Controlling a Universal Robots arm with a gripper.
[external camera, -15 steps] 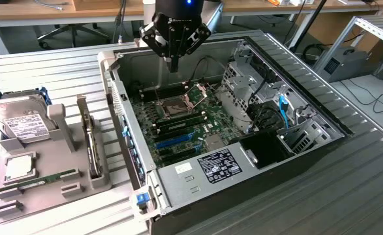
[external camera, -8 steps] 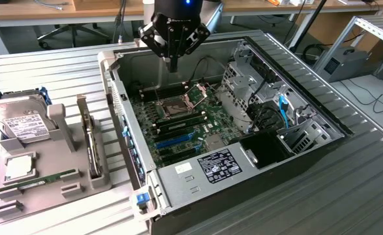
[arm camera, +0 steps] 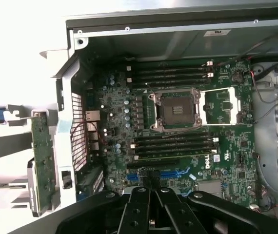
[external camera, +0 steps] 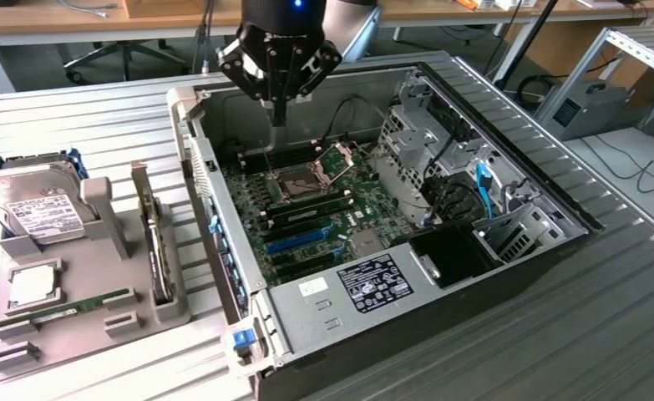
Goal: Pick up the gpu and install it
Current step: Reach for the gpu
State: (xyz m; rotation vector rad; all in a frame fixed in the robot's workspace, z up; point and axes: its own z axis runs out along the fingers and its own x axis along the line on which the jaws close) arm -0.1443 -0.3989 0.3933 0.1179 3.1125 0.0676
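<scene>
The gpu (external camera: 152, 238) stands on edge in a slot of the grey holder (external camera: 103, 251), at the exterior view's left, outside the open computer case (external camera: 338, 288). In the wrist view the gpu (arm camera: 43, 156) shows as a thin green board with a silver bracket beside the case wall. My gripper (external camera: 279, 115) hangs above the motherboard (external camera: 304, 188), well apart from the gpu. It is shut with nothing between its fingers. In the wrist view the gripper (arm camera: 151, 184) is over the blue expansion slots (arm camera: 174, 173).
The holder also carries a silver hard drive (external camera: 39, 205), a processor chip (external camera: 33, 286) and a slim green memory stick (external camera: 65, 311). Inside the case are the open CPU socket (arm camera: 176, 109), black memory slots (arm camera: 173, 145), drive cages (external camera: 427, 142) and cables (external camera: 483, 184).
</scene>
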